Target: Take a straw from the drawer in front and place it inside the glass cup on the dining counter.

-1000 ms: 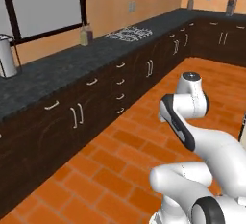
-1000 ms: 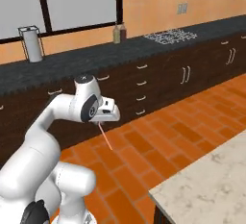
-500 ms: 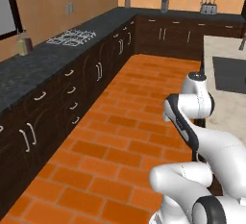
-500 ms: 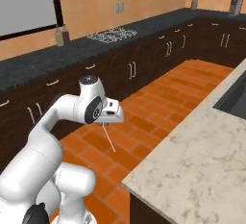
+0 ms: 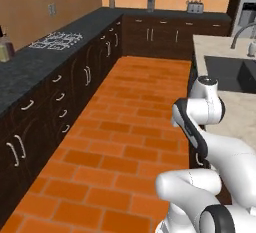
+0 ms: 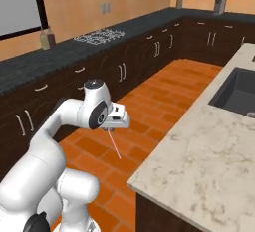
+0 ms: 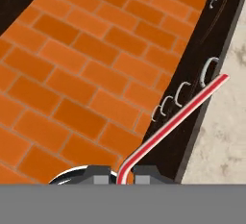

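We see the pale marbled worktop (image 6: 209,151) at right, our arm (image 6: 55,131) bent level above the brick floor (image 5: 130,127), the claw (image 6: 115,126) clamped on the straw (image 6: 115,144), which hangs beside the worktop's edge.

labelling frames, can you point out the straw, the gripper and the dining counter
straw (image 7: 178,114), hand view, middle of its red-pink shaft
gripper (image 7: 124,176), hand view, between the two dark tips shut on the straw
dining counter (image 6: 209,146), right base view, bare pale marbled top
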Controlling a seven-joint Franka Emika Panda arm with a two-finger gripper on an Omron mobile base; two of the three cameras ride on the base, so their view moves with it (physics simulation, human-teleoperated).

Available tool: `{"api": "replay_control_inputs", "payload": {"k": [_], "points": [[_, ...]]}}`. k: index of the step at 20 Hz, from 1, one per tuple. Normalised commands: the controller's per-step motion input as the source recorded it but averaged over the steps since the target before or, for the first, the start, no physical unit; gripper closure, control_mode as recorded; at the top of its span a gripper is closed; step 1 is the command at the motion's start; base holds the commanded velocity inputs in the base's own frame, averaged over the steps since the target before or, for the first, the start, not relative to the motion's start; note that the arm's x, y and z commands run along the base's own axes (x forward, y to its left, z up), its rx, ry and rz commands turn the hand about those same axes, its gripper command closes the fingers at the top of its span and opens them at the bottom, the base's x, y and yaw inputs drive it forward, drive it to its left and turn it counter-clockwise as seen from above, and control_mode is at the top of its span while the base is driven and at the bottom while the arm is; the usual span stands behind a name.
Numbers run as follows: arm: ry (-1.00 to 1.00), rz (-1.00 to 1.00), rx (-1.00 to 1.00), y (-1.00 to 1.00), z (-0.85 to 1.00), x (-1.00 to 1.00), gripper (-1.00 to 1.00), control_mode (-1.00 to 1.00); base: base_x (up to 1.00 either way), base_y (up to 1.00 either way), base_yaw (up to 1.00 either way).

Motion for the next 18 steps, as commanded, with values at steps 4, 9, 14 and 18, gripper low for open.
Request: {"api": "replay_control_inputs", "payload": {"k": [4,9,14,18], "points": [[0.0,0.0,0.0,0.0,0.0,0.0,1.0,1.0,-1.0,-0.01,-0.14],[0.0,0.0,0.0,0.0,0.0,0.0,1.0,1.0,-0.48,-0.77,-0.12],[0.0,0.0,0.0,0.0,0.0,0.0,1.0,1.0,0.0,-1.0,-0.16],[0.0,0.0,0.0,0.0,0.0,0.0,1.0,1.0,0.0,-1.0,-0.17]]}}
